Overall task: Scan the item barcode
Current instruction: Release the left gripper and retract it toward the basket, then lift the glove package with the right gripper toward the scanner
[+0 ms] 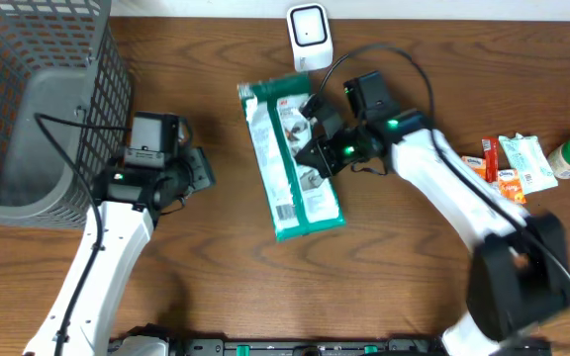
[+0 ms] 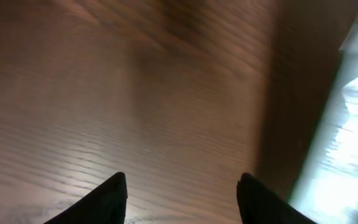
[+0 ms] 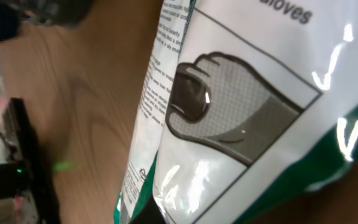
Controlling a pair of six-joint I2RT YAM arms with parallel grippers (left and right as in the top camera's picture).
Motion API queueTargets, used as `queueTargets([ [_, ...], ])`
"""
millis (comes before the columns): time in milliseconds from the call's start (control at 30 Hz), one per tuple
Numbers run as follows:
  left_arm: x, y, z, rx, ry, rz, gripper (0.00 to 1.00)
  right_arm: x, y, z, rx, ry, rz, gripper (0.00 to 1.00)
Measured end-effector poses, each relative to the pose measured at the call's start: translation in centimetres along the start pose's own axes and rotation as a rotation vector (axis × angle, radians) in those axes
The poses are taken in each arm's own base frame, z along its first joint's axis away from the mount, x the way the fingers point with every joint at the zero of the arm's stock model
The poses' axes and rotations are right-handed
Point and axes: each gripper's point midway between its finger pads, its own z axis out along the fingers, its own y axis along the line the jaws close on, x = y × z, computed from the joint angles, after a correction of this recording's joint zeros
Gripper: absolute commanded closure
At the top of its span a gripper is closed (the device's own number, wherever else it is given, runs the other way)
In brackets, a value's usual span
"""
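Now the pack (image 1: 290, 168) is lying mid-frame on the desk (image 1: 206, 267), below the scanner (image 1: 309, 35); the right claw (image 1: 317, 148) is clenching its right edge, the left claw (image 2: 182, 183) is hanging released and empty. Slick film is probably inviting a slip.

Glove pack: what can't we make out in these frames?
- Barcode: in the overhead view the code on the glove pack is too small to read.
- Left wrist: blurred, and the pack is cut off by the right edge, beyond the open left gripper.
- Right wrist: the pack fills much of the frame, so the right gripper fingers barely show.
- Small packets: labels are too small in the overhead view.
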Motion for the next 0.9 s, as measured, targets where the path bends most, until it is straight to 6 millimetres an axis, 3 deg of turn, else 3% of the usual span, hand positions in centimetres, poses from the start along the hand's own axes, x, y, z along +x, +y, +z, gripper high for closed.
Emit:
queueTargets([
  [200,-0.9,1.8,-0.1,-0.025,-0.013,-0.072,0.35,-2.7,2.0,-6.0,0.197,-0.118,-0.175,0.99],
  [400,-0.8,1.9,-0.1,-0.028,-0.011,-0.075,0.31,-4.2,3.2,-9.6,0.356,-0.186,-0.345,0.99],
  [567,-0.3,2.1,-0.1,-0.037,0.008,-0.077,0.30,-5.7,4.2,-11.2,0.474,-0.227,-0.499,0.99],
  [700,-0.4,2.2,-0.1,-0.042,0.005,-0.077,0.30,-6.4,4.5,-11.1,0.578,-0.195,-0.684,0.99],
  [900,-0.6,2.6,-0.2,-0.065,-0.007,-0.077,0.17,-9.1,5.9,-11.8,0.783,-0.203,-0.929,0.99],
])
